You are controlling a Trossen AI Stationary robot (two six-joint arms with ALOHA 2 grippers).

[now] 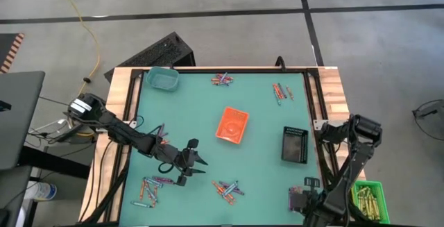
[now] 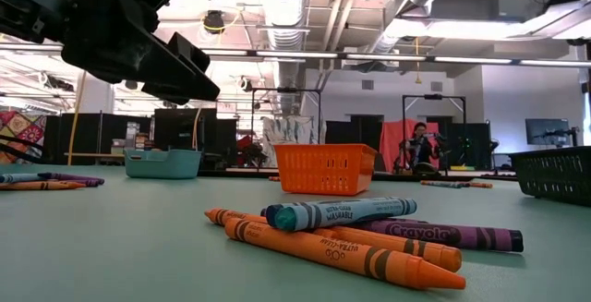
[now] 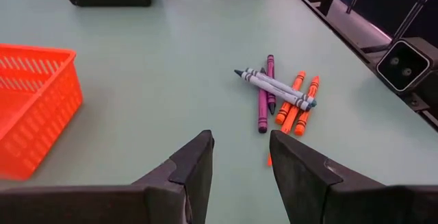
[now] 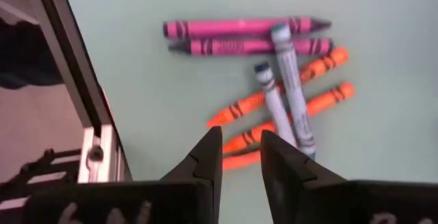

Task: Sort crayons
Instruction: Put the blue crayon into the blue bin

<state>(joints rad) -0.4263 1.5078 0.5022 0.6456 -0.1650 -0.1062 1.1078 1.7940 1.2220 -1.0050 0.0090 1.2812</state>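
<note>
Crayons scattered in small heaps over the green surface (image 1: 208, 116).

Crayons (image 1: 227, 189) lie in a crossed heap near the front edge, with more heaps front-left (image 1: 151, 187), at the far edge (image 1: 222, 80) and far right (image 1: 281, 91). An orange basket (image 1: 232, 125) sits mid-surface, a teal tray (image 1: 161, 78) far left, a black basket (image 1: 295, 144) right. The left gripper (image 3: 239, 157) hovers beside the front heap, fingers spread and empty. The right gripper (image 4: 241, 157) hangs over its own heap, fingers narrowly parted, pinching nothing.
</note>
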